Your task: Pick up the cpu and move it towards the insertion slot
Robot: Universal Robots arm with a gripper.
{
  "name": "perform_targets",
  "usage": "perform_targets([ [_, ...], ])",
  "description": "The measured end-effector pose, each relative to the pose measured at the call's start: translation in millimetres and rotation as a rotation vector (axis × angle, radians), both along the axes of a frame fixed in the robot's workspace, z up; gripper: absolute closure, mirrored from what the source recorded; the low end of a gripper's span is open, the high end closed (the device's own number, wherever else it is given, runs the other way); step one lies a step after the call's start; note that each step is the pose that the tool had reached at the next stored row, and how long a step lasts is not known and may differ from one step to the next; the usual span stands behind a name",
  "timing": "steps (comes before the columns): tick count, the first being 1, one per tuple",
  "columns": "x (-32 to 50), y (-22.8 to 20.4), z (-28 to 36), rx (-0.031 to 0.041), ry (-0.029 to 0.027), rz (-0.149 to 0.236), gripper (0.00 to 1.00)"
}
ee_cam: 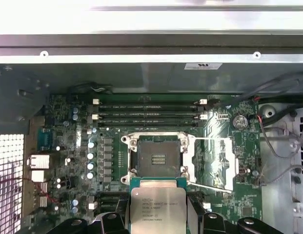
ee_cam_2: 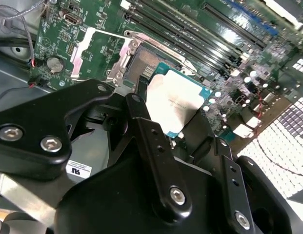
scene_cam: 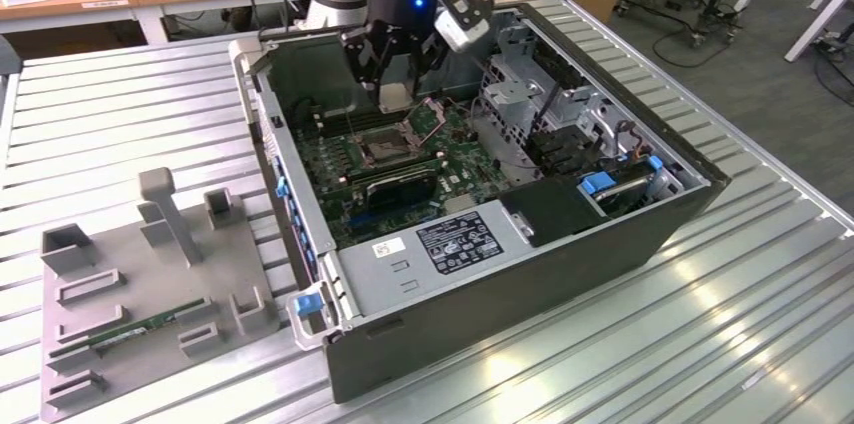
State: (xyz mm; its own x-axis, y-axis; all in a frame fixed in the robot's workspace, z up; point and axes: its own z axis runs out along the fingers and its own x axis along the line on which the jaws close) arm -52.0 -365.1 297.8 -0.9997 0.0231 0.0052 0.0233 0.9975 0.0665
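Overhead, arm found above the open case (scene_cam: 587, 244) in the exterior view, gripper (scene_cam: 395, 84) hanging over the motherboard (scene_cam: 400, 159). Cpu (scene_cam: 395, 96) pinched between the fingers, clear of the board, above the slot (scene_cam: 383, 149) and toward the case's far wall. In the first wrist view: cpu (ee_cam: 157, 208) gripped by its two side edges, silver lid facing the camera, green rim showing at its leading edge; black fingers (ee_cam: 122, 219) tight on either side. Slot (ee_cam: 158, 160) seen just past the cpu's leading edge, dark centre bare, metal frame around it, hinged plate (ee_cam: 214, 163) swung open to one side with the wire lever along it. Memory slots (ee_cam: 149, 114) noted beyond the slot, running parallel to the case wall. In the second wrist view: cpu (ee_cam_2: 175, 102) held tilted at the tips of the gripper (ee_cam_2: 166, 117), one corner overlapping the edge of the slot (ee_cam_2: 141, 68) in the line of sight; contact with the frame not seen. Grey fixture (scene_cam: 147, 284) on the table (scene_cam: 734, 344) at the exterior view's left, well apart from the case, with a green memory stick (scene_cam: 140, 329) lying in it
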Motion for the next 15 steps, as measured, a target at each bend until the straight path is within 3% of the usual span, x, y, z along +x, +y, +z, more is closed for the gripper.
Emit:
perform_targets([
  [15, 4.2, 13.2, -21.6, 0.0005, 0.0, 0.0, 0.45],
])
